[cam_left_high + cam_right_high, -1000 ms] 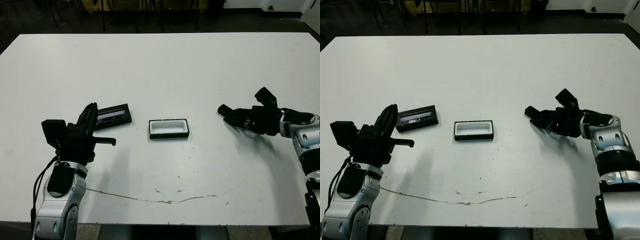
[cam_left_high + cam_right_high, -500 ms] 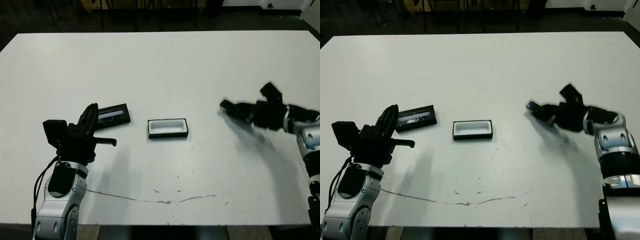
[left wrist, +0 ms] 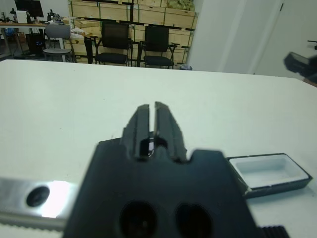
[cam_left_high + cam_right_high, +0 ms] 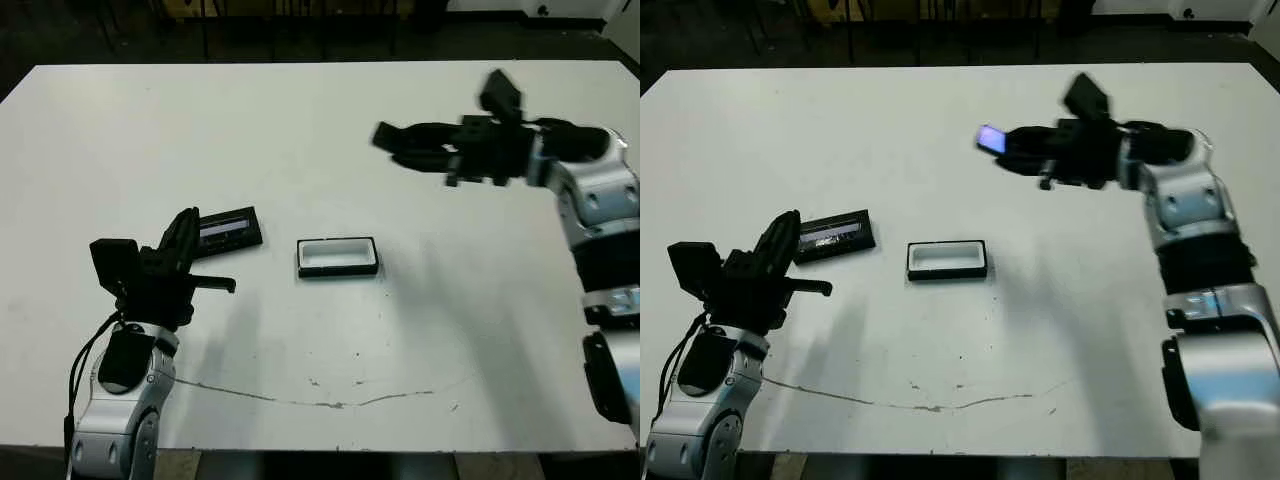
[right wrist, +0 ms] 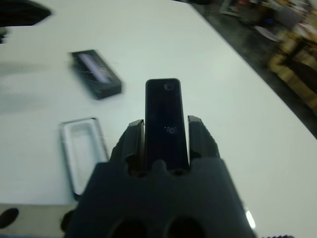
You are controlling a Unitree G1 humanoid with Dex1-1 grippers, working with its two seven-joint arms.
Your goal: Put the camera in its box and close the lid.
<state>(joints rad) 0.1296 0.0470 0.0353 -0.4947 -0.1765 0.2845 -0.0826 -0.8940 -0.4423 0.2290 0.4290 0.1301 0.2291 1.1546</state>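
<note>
The camera (image 5: 165, 116), a slim black bar with a bright screen at its tip (image 4: 990, 137), is held in the air by my right gripper (image 5: 165, 128), which is shut on it. It hovers above the table, beyond and to the right of the box (image 4: 337, 271). The box is a small black tray with a white lining, lying open at the table's middle. To its left lies the lid (image 4: 228, 229), a flat black panel with a pale strip. My left gripper (image 4: 186, 228) rests just left of the lid, its fingers (image 3: 142, 115) shut on nothing.
The white table (image 4: 320, 130) has a thin dark crack line (image 4: 330, 402) near its front edge. Chairs (image 3: 115, 42) and stacked crates stand beyond the table's far side in the left wrist view.
My right arm has risen and swung left across the table with the camera, from low at the right edge to above the table near the box. The left arm has not moved.
</note>
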